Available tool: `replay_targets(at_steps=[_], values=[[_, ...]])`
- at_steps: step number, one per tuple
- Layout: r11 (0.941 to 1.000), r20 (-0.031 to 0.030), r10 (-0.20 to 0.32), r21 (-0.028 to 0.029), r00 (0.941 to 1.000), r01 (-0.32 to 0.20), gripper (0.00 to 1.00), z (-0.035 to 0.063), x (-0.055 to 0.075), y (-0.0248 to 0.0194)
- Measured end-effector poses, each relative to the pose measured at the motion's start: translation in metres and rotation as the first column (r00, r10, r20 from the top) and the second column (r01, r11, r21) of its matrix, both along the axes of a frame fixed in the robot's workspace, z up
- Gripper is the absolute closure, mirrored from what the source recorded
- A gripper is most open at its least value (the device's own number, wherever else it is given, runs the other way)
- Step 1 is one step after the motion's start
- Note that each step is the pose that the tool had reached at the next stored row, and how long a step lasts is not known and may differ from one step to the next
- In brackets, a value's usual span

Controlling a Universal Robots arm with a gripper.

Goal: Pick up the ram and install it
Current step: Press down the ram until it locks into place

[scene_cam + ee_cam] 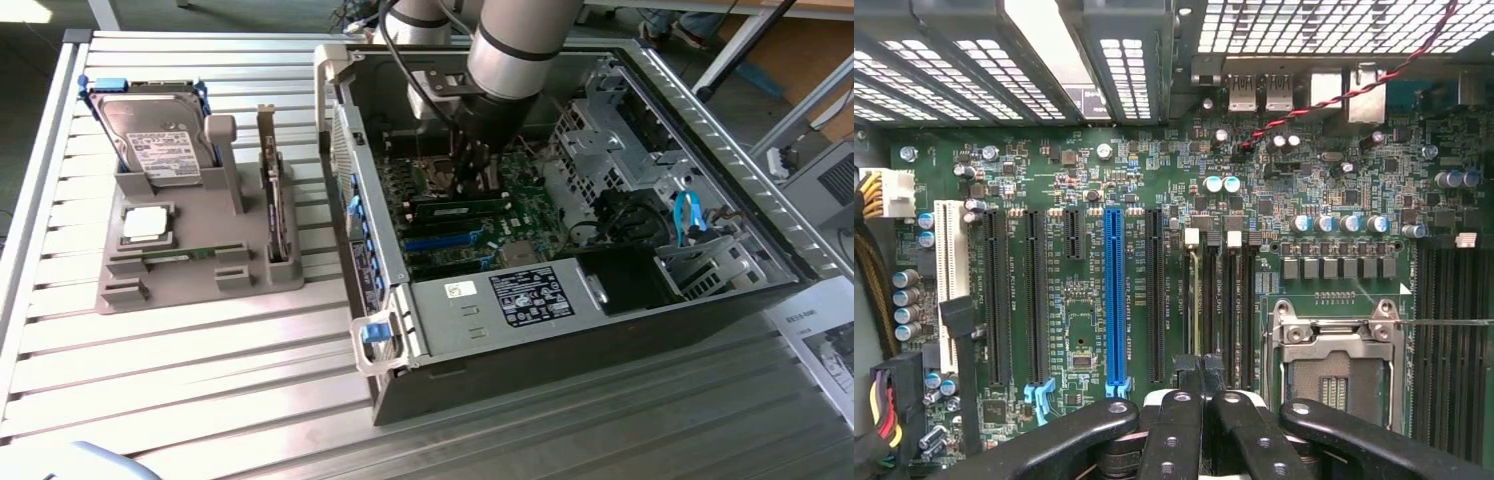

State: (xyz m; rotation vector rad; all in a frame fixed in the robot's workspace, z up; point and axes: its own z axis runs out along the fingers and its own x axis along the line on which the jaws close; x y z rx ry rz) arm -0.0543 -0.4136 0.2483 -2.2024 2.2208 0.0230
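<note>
The claw (1201,385), fingers pressed together, is hovering inside the computer case (694,300), with the ram (461,210) sitting seated directly beneath it.

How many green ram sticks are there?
2. One ram lies in the grey holder; the other stands in the motherboard under the end effector. Others may be hidden.
</note>
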Motion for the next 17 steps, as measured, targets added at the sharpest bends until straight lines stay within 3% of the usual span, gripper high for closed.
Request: replay_targets(at_steps=[17], values=[[1.0, 0.0009, 0.0, -0.0002, 1.0, 0.0, 0.9, -0.0055, -0.0029, 0.0]])
